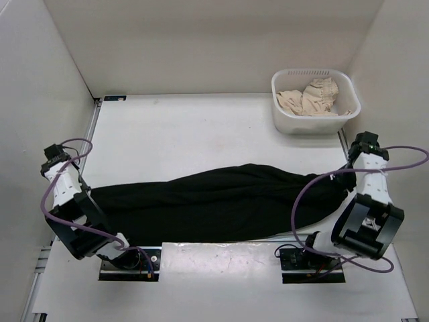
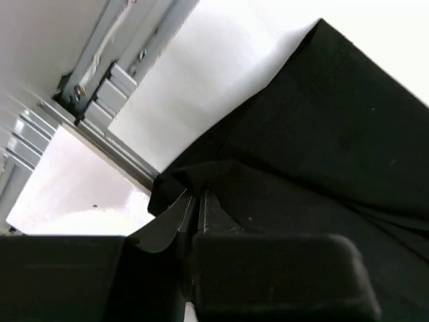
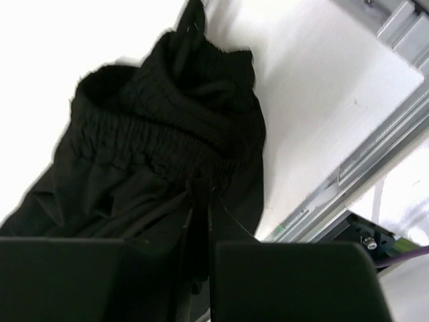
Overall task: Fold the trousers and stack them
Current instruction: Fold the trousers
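Trousers (image 1: 221,201): black, stretched left to right across near table (image 1: 201,134). Left gripper (image 2: 199,201): fingers pinched on leg end, left. Right gripper (image 3: 201,194): fingers pinched on waistband, right. Basket (image 1: 288,119), far right: holds beige cloth (image 1: 312,100).

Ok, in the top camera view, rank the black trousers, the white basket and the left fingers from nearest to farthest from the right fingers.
1. trousers: touching, with their right end pinched in the right fingers.
2. basket: at the far right corner of the table, apart from the arm.
3. left fingers: farthest, at the trousers' other end on the left side.
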`<act>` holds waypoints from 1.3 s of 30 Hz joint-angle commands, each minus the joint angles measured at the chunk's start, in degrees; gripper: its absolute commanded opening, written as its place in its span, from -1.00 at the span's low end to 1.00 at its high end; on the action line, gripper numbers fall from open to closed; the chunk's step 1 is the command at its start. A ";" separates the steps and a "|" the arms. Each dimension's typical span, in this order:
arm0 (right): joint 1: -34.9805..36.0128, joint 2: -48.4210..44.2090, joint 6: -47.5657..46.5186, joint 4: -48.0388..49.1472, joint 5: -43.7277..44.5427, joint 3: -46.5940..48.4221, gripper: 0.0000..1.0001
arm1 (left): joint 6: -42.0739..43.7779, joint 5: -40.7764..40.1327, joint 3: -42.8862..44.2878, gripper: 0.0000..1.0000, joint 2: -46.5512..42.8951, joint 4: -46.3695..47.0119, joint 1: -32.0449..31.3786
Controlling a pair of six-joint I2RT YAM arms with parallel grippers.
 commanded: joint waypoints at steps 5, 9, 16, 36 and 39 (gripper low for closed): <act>-0.44 6.26 -0.45 -2.55 0.88 21.57 -1.00 | -0.01 2.55 14.86 -0.66 3.28 2.61 -0.01; -1.75 3.55 0.60 -5.01 0.88 23.11 -1.00 | -0.01 3.16 19.63 -0.66 1.80 1.20 -0.01; -1.76 -10.33 3.23 -5.01 6.67 0.80 -1.00 | -0.01 3.78 1.02 -0.64 -10.84 0.59 1.65; -2.90 -14.56 10.62 -14.06 21.79 -0.10 -1.00 | -0.01 -0.79 -11.05 -0.64 -14.56 4.19 12.82; -2.90 -15.09 11.85 -16.17 24.60 0.69 -1.00 | -0.01 -0.79 -11.05 -0.64 -14.55 3.67 12.82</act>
